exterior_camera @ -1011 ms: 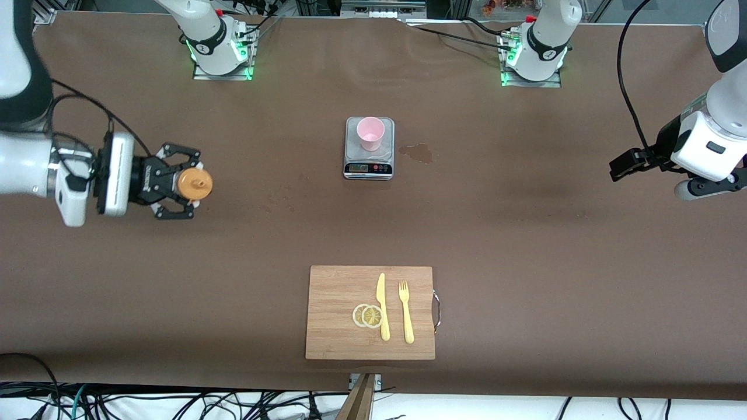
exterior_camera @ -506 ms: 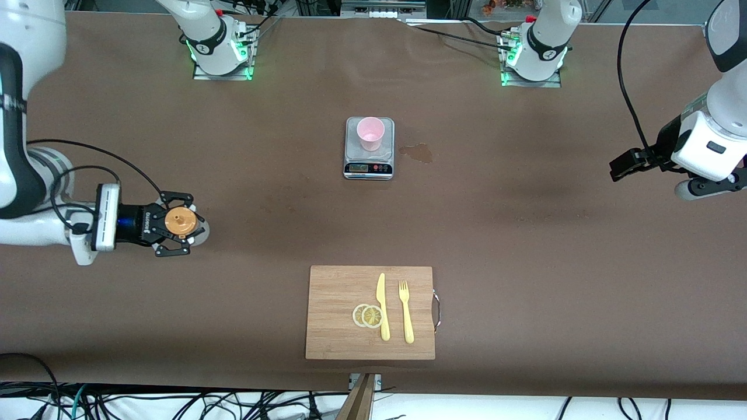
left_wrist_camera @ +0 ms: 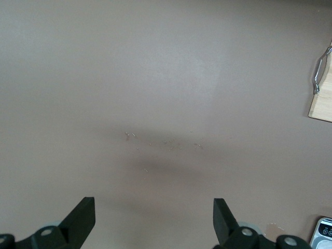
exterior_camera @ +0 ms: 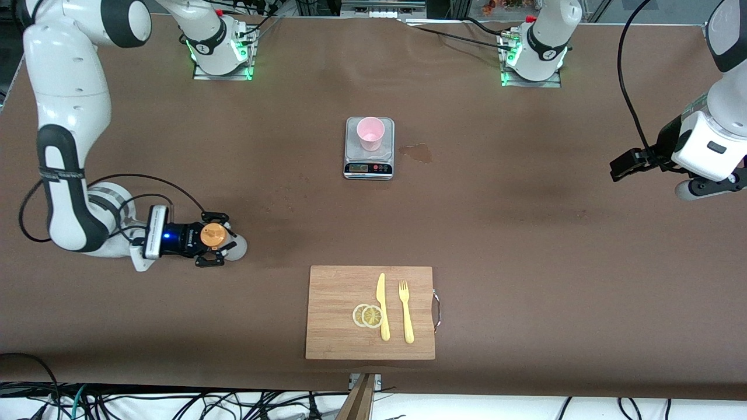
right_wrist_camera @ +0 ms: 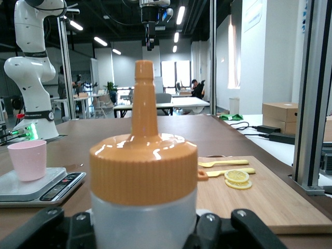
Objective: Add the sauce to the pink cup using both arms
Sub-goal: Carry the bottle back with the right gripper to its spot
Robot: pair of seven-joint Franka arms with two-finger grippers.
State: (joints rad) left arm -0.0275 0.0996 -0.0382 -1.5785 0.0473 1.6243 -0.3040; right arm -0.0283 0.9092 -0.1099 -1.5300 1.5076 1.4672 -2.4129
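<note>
— So where is the sauce [exterior_camera: 215, 236] right now?

— Down low at the right arm's end of the bench [exterior_camera: 525, 245], nearer the front camera than the kitchen scale [exterior_camera: 369, 149] and well apart from it. The right pincer [exterior_camera: 217, 245] is clamped on the bottle's whitish body, orange cap upright; the right wrist view shows the bottle [right_wrist_camera: 143, 176] filling the middle, fingers closed against its sides. Whether its base is touching the bench or just above it I can't quite tell.

— And the pink cup [exterior_camera: 370, 133]?

— Standing upright on the scale's platform, toward the robots' bases from the display. It shows in the right wrist view too [right_wrist_camera: 27, 159], sitting on the scale [right_wrist_camera: 36, 186].

— What about the left arm?

— It waits at its own end of the bench, level with the scale and well apart from it. The left pincer [exterior_camera: 621, 165] hangs over bare bench, holding nothing, and the left wrist view shows its fingers [left_wrist_camera: 80, 220] spread wide.

— Anything else around?

— A wooden cutting board [exterior_camera: 338, 291] lies nearer the front camera than the scale, carrying a yellow knife [exterior_camera: 383, 306], a yellow fork [exterior_camera: 405, 311] and two lemon slices [exterior_camera: 367, 315]. A small wet stain [exterior_camera: 416, 152] sits just beside the scale, toward the left arm's end.
</note>
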